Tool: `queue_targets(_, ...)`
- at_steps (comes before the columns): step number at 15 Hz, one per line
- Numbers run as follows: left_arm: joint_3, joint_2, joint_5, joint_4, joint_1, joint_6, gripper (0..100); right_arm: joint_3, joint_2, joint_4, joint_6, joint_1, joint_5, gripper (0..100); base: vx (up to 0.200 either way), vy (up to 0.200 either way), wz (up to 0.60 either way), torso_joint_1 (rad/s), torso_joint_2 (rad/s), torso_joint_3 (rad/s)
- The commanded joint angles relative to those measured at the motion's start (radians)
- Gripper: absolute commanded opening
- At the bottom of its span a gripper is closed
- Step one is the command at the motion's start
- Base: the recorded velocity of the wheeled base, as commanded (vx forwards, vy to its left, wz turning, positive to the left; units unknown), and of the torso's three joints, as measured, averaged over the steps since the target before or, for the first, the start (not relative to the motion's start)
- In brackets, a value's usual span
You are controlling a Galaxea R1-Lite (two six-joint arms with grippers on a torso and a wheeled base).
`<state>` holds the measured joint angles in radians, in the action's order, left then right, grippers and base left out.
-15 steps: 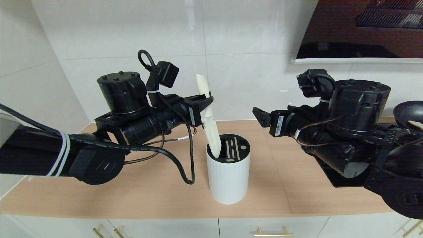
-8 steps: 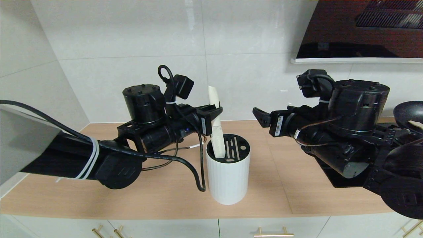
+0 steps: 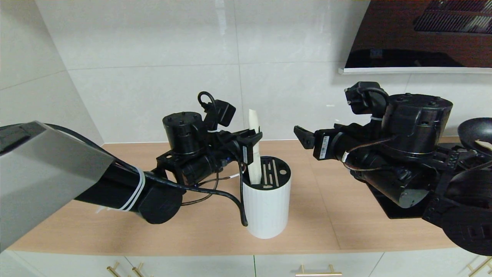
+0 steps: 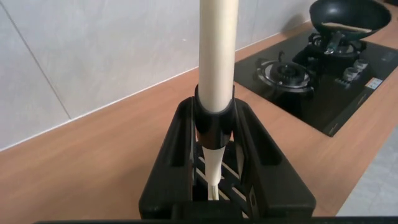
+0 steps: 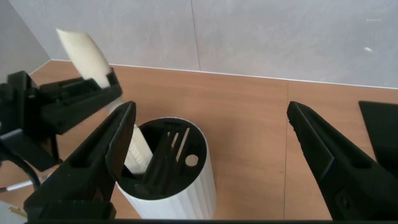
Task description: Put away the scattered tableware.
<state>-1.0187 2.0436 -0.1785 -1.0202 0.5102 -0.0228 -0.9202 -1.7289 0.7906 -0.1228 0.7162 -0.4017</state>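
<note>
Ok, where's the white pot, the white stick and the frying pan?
white pot [image 3: 267, 209], head view, its ribbed side.
white stick [image 4: 217, 50], left wrist view, its upper shaft.
frying pan [image 4: 348, 12], left wrist view, its dark inside.

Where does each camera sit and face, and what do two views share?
Head view: on the head, facing forward and down at the holder on the counter; left gripper and right gripper show.
Left wrist view: on the left wrist, facing along its gripper, shut on the cream utensil, toward the stove.
Right wrist view: on the right wrist, facing the holder past its open gripper.
Shared by head and right wrist: utensil in holder.
</note>
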Motion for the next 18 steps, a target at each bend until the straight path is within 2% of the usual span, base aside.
queue_targets(1, 0.000, 0.013, 0.001, 0.000, 0.002, 0.000, 0, 0.000, -0.001, 0.001, 0.000, 0.000, 0.000, 100, 0.000, 0.000, 0.00, 0.000, 0.00, 0.000)
queue_targets(4, 0.005, 0.030, 0.002, 0.000, 0.016, 0.000, 0, 0.001, -0.003, 0.001, 0.000, 0.000, 0.000, 100, 0.000, 0.000, 0.00, 0.000, 0.00, 0.000)
queue_targets(11, 0.048, 0.041, 0.051, -0.001, 0.051, 0.001, 0, 0.001, -0.008, 0.001, 0.000, 0.000, 0.000, 100, 0.000, 0.000, 0.00, 0.000, 0.00, 0.000)
queue_targets(18, 0.048, 0.052, 0.054, 0.000, 0.051, 0.001, 0, 0.003, -0.011, 0.001, 0.000, 0.000, 0.000, 100, 0.000, 0.000, 0.00, 0.000, 0.00, 0.000)
